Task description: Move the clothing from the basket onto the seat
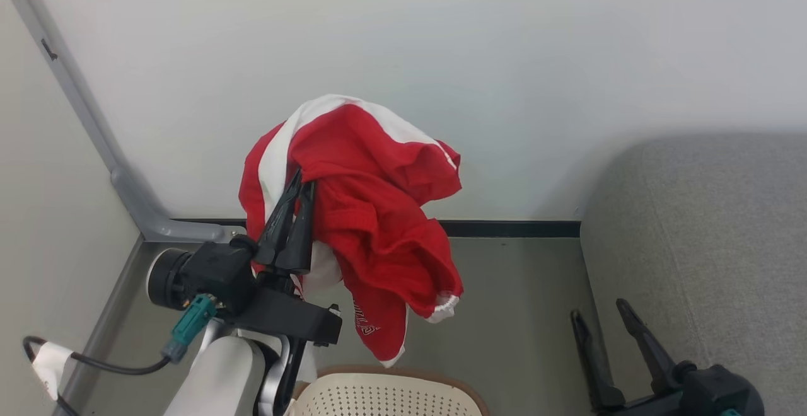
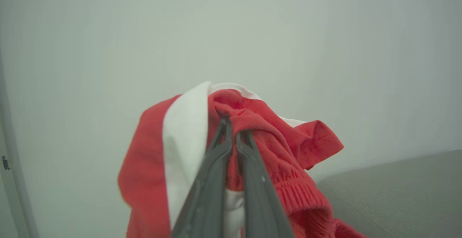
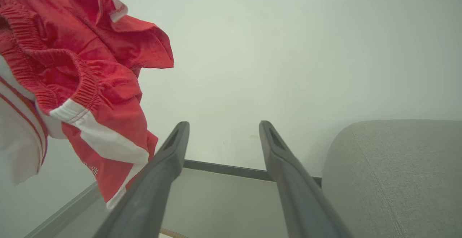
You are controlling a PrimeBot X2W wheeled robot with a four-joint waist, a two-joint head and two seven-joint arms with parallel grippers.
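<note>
While our left gripper (image 1: 303, 180) held the clothing (image 1: 378, 227) between closed jaws, aloft over the far rim of the basket (image 1: 384, 397), our right gripper (image 1: 597, 309) hung spread and empty by the left edge of the seat (image 1: 706, 233). We judged the bunched folds might slip from so narrow a pinch, or the low hem catch the basket rim.
</note>
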